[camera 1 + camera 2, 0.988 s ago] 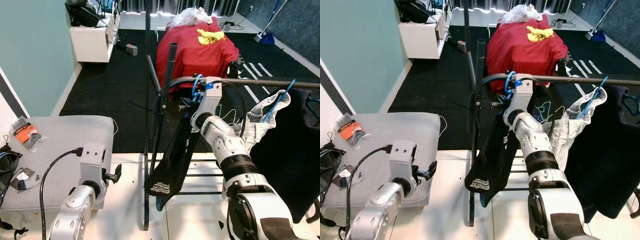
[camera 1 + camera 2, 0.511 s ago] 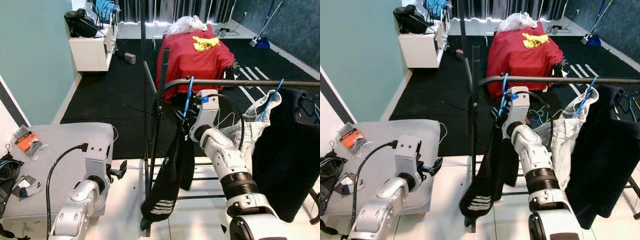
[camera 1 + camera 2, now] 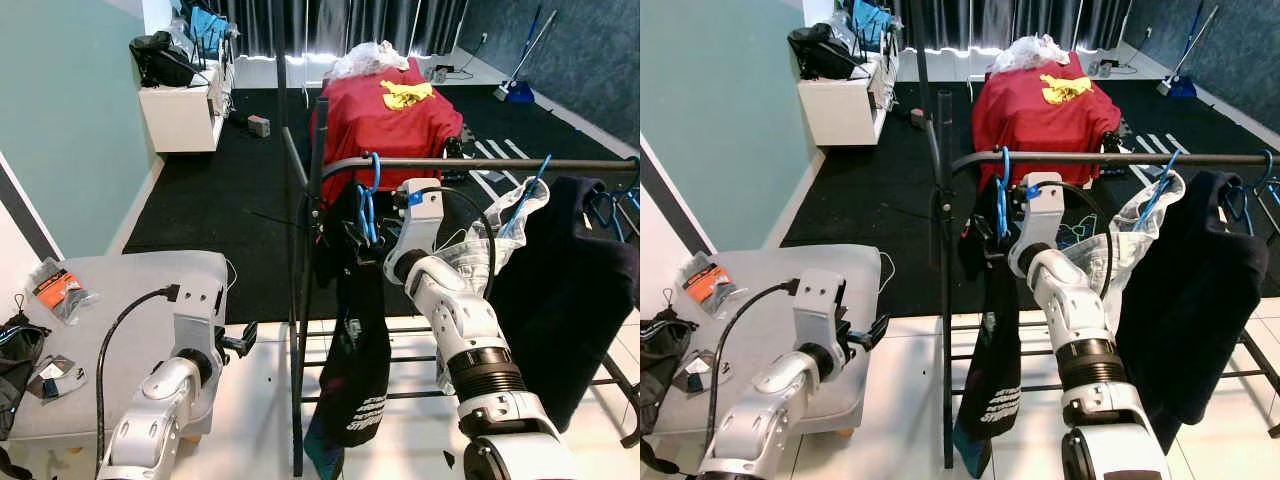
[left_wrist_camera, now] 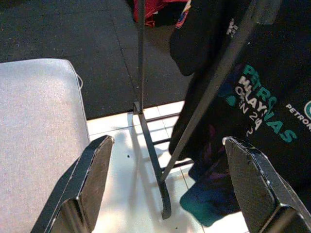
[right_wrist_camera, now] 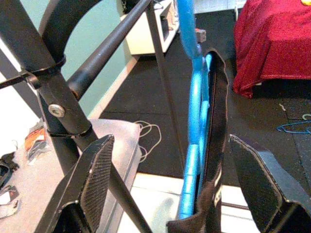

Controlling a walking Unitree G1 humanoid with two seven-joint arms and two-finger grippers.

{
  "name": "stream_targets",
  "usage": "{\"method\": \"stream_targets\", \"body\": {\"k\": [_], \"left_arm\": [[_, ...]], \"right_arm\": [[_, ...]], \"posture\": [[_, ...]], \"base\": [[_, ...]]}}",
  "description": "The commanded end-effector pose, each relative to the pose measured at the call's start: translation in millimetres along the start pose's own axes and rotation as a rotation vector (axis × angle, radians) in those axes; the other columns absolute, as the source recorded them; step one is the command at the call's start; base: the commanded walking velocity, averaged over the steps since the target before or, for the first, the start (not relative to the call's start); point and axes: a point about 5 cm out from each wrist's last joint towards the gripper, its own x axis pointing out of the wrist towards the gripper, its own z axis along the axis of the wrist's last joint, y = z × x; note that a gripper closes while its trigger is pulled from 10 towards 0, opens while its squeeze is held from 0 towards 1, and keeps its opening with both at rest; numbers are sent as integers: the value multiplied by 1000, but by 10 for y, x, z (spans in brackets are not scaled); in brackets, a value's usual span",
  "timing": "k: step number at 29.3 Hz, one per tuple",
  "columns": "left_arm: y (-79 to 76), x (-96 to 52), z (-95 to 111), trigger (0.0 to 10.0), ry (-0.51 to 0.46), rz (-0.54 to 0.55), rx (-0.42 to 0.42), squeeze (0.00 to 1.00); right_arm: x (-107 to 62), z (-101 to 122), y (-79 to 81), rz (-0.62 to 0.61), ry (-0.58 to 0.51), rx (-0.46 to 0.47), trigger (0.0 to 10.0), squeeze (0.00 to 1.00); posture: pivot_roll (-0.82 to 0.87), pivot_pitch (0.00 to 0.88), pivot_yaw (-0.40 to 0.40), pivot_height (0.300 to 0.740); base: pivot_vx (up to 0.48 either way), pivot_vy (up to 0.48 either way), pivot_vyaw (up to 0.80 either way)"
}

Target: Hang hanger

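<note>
A blue hanger is hooked over the black rail near the rack's left end. A black garment with teal print hangs straight down from it. My right gripper is raised just below the rail, beside the hanger. In the right wrist view its fingers stand open, with the blue hanger and black cloth between them, apart from both. My left gripper is held low by the grey bench, open and holding nothing.
Further right on the rail hang a pale grey garment on a blue hanger and a dark garment. The rack's post stands just ahead. A grey padded bench lies at left, and a red-covered table stands behind the rack.
The hanger's hook has gone from beside the rail to over it. The black garment swung from slanting left to hanging straight down. The camera has shifted.
</note>
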Motion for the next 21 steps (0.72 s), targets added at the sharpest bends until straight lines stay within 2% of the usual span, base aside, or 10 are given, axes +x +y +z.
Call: {"method": "stream_targets", "body": {"k": [1,8,12,21], "left_arm": [[50,8,-4,10000,6,-5,3,0],[61,28,10,10000,11,-18,5,0],[88,32,0,10000,17,-22,4,0],[94,21,-31,10000,22,-21,-3,0]], "right_arm": [[23,24,-40,-5,24,9,10000,0],[74,74,-125,6,80,11,10000,0],[98,183,-217,19,132,-24,10000,0],[114,267,-291,33,194,-79,10000,0]], "posture": [[-50,4,0,740],[-47,10,2,740],[-49,14,0,740],[-49,4,-13,740]], "base": [[0,0,0],[0,0,0],[0,0,0],[0,0,0]]}}
